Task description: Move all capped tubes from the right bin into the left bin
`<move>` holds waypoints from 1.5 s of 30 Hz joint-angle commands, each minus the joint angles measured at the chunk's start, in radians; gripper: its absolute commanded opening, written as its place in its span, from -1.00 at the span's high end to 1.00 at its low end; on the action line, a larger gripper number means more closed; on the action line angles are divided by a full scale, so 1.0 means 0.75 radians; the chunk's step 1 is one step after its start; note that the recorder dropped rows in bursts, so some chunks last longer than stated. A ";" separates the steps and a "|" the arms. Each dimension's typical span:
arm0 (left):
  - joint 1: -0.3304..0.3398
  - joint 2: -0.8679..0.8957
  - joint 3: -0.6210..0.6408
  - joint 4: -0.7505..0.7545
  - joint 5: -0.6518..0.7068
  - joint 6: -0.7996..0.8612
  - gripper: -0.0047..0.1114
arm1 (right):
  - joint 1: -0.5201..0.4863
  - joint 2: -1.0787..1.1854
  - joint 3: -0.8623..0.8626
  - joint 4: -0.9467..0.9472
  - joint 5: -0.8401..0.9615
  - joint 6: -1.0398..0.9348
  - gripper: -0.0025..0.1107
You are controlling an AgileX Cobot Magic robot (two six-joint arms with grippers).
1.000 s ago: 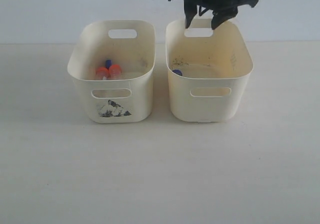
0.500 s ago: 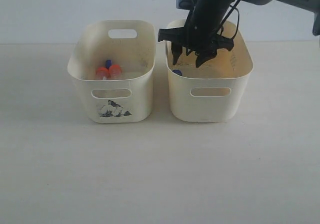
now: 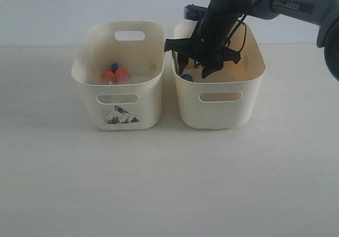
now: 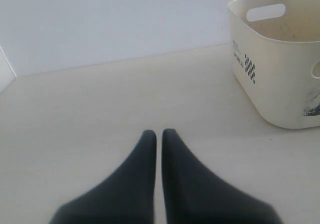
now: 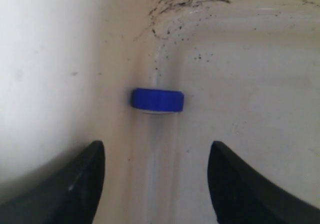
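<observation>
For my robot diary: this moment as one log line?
right gripper: jaws open over blue-capped tube in right bin | left gripper: jaws shut | left bin: tubes

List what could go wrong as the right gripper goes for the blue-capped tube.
The blue-capped tube lies tight in a corner of the right bin; a finger of the open right gripper may strike the wall first. Pressing on that wall could shove the bin. Only the cap shows clearly, so a grip there may slip.
</observation>
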 commanded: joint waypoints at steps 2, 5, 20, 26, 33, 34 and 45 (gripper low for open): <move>0.002 -0.003 -0.005 -0.001 -0.020 -0.015 0.84 | -0.003 0.054 -0.003 -0.054 -0.003 -0.007 -0.07; 0.002 -0.003 -0.005 -0.001 -0.020 -0.015 0.84 | -0.003 0.044 -0.003 -0.067 -0.013 -0.001 -0.07; 0.002 -0.003 -0.005 -0.001 -0.020 -0.015 0.84 | -0.003 -0.104 -0.003 -0.123 0.015 -0.003 -0.01; 0.002 -0.003 -0.005 -0.001 -0.020 -0.015 0.84 | -0.041 -0.104 -0.003 -0.084 0.021 0.007 0.44; 0.002 -0.003 -0.005 -0.001 -0.020 -0.015 0.84 | -0.051 -0.082 -0.003 -0.075 0.026 0.025 0.04; 0.002 -0.003 -0.005 -0.001 -0.020 -0.015 0.84 | -0.051 -0.070 -0.003 -0.072 0.030 0.025 0.00; 0.002 -0.003 -0.005 -0.001 -0.020 -0.015 0.84 | -0.051 -0.010 -0.003 -0.064 0.015 0.031 0.00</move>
